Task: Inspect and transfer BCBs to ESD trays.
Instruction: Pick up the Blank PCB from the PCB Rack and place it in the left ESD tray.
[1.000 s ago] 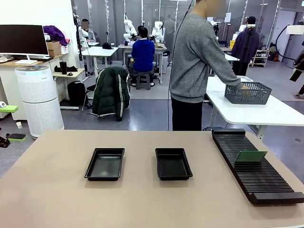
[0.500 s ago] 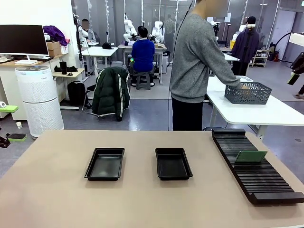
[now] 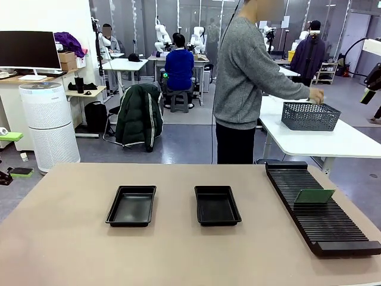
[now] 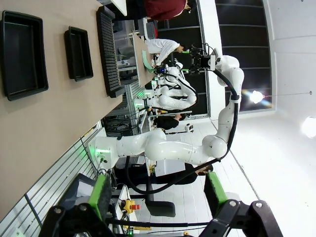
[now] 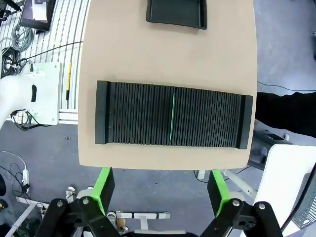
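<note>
The BCB (image 3: pixel 314 196) stands on edge in a slot of the rack (image 3: pixel 333 229) near the right edge of the bench (image 3: pixel 178 256). Its long axis runs along the slot and its face is toward the near edge. The right gripper (image 5: pixel 162 197), jaws wide, hangs high above it, lined up across its thin top edge. The left gripper (image 4: pixel 158 197), likewise open, is well apart.

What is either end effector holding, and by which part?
Nothing: left end effector and right end effector both open, empty. The thin green circuit board stands in the black ribbed rack.

Rounded white arm (image 4: pixel 168 148) trails black cable (image 4: pixel 129 174); fingers (image 5: pixel 104 190) wear green pads.
</note>
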`<state>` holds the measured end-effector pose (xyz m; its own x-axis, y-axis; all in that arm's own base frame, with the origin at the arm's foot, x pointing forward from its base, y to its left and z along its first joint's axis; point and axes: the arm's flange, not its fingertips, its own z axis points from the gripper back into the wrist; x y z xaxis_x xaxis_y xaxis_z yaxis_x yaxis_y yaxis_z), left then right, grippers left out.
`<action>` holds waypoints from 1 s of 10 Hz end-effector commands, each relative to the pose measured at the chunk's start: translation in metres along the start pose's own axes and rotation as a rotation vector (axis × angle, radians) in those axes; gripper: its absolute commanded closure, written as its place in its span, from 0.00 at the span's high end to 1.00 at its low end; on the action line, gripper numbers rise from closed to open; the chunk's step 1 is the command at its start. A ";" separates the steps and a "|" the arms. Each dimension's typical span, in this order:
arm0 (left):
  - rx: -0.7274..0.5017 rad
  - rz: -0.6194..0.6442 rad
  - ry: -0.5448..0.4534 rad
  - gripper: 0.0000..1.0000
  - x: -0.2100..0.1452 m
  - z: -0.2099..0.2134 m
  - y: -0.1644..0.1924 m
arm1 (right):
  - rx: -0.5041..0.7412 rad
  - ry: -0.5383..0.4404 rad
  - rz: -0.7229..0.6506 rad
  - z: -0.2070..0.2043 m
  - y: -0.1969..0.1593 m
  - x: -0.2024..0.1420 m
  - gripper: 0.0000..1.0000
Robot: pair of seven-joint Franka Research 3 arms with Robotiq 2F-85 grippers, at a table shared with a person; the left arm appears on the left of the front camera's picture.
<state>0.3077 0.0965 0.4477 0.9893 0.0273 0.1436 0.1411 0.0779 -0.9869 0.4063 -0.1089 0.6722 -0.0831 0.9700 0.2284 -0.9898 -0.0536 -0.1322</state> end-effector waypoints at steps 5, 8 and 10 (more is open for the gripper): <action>0.001 -0.001 -0.001 1.00 -0.002 0.001 0.000 | -0.020 -0.017 0.018 -0.050 -0.021 -0.005 1.00; 0.001 -0.001 -0.001 1.00 -0.002 0.001 0.000 | -0.007 0.019 -0.007 -0.086 -0.028 -0.006 1.00; 0.001 -0.001 -0.001 1.00 -0.002 0.001 0.000 | 0.001 0.029 -0.015 -0.112 -0.029 -0.009 1.00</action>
<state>0.3077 0.0965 0.4477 0.9892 0.0274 0.1437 0.1412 0.0780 -0.9869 0.4493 -0.0953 0.5782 -0.0700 0.9742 0.2147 -0.9924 -0.0462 -0.1138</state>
